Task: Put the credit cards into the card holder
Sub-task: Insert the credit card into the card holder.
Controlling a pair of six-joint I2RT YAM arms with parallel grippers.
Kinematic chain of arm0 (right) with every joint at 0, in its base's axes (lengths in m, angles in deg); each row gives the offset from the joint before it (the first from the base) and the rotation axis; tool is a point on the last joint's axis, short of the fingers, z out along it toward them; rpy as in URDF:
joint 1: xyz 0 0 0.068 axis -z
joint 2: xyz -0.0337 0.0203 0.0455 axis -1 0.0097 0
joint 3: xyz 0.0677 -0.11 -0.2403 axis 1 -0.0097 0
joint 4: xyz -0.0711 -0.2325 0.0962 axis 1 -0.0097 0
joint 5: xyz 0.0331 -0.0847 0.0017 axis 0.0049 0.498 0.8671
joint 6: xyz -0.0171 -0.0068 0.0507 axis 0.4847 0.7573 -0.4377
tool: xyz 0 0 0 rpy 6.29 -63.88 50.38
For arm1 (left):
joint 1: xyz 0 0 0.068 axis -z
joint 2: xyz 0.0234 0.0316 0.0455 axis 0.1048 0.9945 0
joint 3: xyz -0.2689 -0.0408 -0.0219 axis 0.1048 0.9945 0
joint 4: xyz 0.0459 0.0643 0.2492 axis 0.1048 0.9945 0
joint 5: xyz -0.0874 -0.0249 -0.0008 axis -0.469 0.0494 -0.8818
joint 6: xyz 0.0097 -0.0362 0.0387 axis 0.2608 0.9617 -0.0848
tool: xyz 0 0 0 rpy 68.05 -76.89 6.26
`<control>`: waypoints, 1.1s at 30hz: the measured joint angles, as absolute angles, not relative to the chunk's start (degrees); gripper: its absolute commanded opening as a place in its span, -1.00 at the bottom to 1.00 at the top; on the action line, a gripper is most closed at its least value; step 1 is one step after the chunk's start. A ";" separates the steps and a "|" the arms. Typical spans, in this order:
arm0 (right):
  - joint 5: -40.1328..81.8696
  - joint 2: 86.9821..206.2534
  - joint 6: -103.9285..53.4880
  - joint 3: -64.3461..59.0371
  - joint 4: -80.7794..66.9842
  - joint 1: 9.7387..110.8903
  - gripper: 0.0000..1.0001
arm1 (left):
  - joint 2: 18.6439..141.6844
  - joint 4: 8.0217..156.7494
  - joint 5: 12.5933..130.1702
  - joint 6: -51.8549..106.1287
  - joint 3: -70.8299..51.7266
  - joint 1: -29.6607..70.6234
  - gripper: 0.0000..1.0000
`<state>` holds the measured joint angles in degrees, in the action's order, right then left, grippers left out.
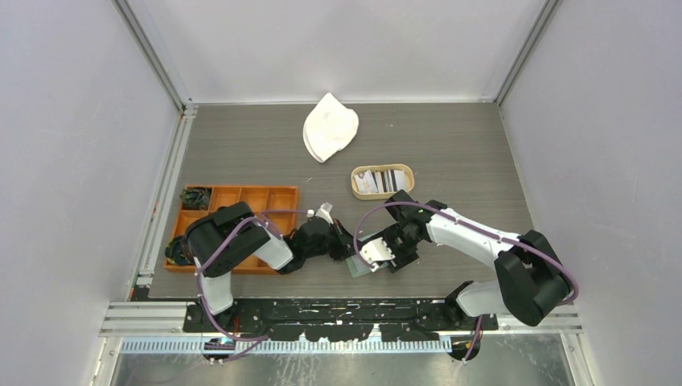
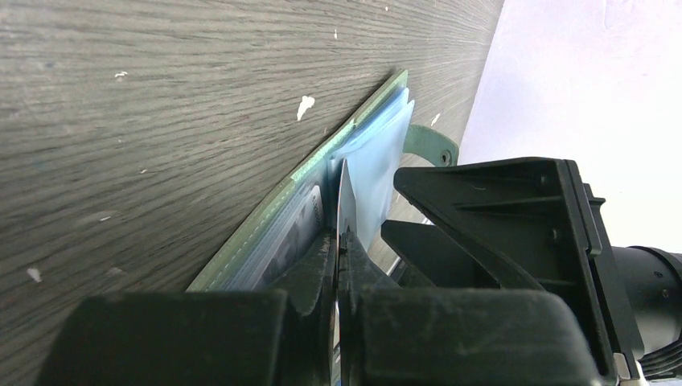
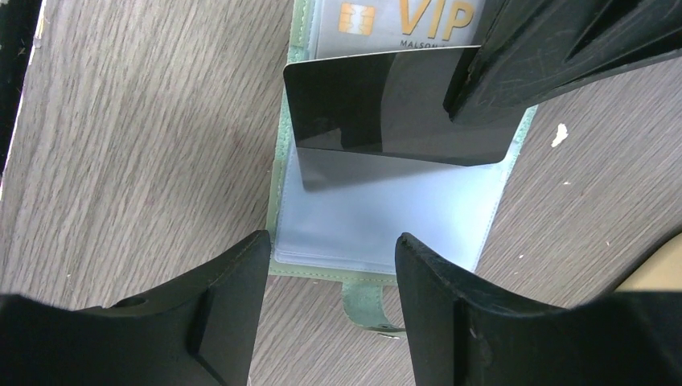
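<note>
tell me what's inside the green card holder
The card holder holds a pale VIP card; a black card, pinched by the left gripper, covers its lower part. The near pocket looks empty.

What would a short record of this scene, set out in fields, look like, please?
left tool: shut on a black card, pinching one end
black card: tilted over the wallet, lower edge at a clear pocket; cannot tell whether it has entered
wallet: open flat on the table, a VIP card in another pocket
right tool: open, empty, above the wallet's tab edge
spare cards: in the wooden tray
</note>
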<state>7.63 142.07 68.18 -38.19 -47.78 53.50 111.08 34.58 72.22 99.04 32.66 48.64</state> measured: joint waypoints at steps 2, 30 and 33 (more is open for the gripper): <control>7.84 142.07 68.18 -38.19 -47.91 53.50 0.29 | 111.12 34.58 71.96 99.04 32.64 48.55 -1.00; -2.91 136.95 67.02 -36.82 -51.29 52.36 -0.59 | 116.74 33.66 62.76 97.36 27.37 45.33 -0.69; -4.05 136.41 64.77 -36.84 -49.72 49.30 -0.70 | 117.14 33.20 62.04 97.38 27.15 45.16 -0.65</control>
